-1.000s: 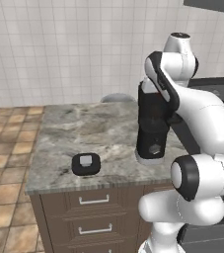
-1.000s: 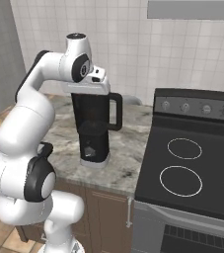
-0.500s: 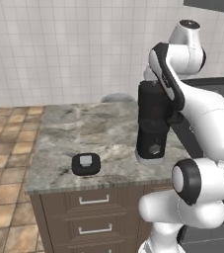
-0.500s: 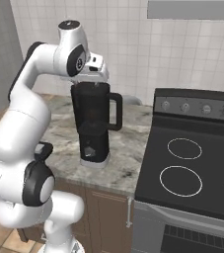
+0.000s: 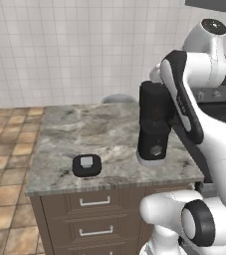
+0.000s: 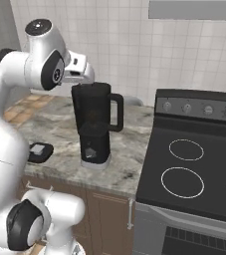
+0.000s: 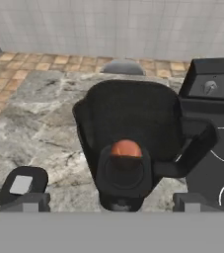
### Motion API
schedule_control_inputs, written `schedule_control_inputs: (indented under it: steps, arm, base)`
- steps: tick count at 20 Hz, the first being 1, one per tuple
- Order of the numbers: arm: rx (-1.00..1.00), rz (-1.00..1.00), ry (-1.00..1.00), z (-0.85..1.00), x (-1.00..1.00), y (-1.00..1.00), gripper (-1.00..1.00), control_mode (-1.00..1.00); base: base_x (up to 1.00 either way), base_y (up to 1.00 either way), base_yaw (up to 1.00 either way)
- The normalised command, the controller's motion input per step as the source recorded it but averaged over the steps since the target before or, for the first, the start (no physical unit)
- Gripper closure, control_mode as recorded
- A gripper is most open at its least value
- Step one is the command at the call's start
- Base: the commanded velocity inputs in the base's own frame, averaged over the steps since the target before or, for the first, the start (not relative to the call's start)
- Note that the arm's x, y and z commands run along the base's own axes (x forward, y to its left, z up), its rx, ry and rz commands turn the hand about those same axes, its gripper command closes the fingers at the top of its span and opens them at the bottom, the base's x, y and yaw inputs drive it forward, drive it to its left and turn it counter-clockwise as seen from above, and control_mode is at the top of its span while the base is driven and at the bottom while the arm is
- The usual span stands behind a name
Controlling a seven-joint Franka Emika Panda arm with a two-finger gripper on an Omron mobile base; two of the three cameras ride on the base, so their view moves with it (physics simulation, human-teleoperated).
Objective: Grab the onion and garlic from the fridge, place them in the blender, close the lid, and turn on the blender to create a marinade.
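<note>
Orange-red and round, the onion (image 7: 126,147) sits down inside the blender (image 7: 128,143) jar. Black and tall, the blender (image 5: 154,124) stands on the grey stone counter (image 5: 99,132) with its top open and its handle toward the stove (image 6: 199,164). At about 8 o'clock from it in the hand view, the lid (image 7: 23,185) lies flat on the counter, apart from the blender. Just above the jar hangs the gripper (image 7: 111,201), its fingers (image 7: 32,201) wide apart and holding nothing.
</note>
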Motion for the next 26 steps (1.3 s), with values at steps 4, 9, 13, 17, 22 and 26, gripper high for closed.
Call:
schedule_control_inputs:
  steps: [4,9,13,17,22,26]
  arm:
    - [0.0,-0.01,-0.12,-0.7,-1.0,0.16,-1.0,-1.0]
    - [0.0,-0.03,-0.03,-0.77,-1.0,0.1,-1.0,-1.0]
    - [0.0,-0.04,0.04,-0.65,-0.75,0.01,-1.0,-1.0]
    - [-0.01,0.0,0.05,-0.11,-0.04,0.07,-1.0,-1.0]
    - [0.0,-0.03,-0.08,0.0,-0.46,-0.01,-1.0,-1.0]
    - [0.02,-0.22,-0.2,0.0,-1.0,-0.17,-1.0,-1.0]
  base:
    - [0.0,0.0,0.0]
    - [0.0,0.0,0.0]
    - [0.0,0.0,0.0]
    - [0.0,0.0,0.0]
    - [0.0,0.0,0.0]
    - [0.0,0.0,0.0]
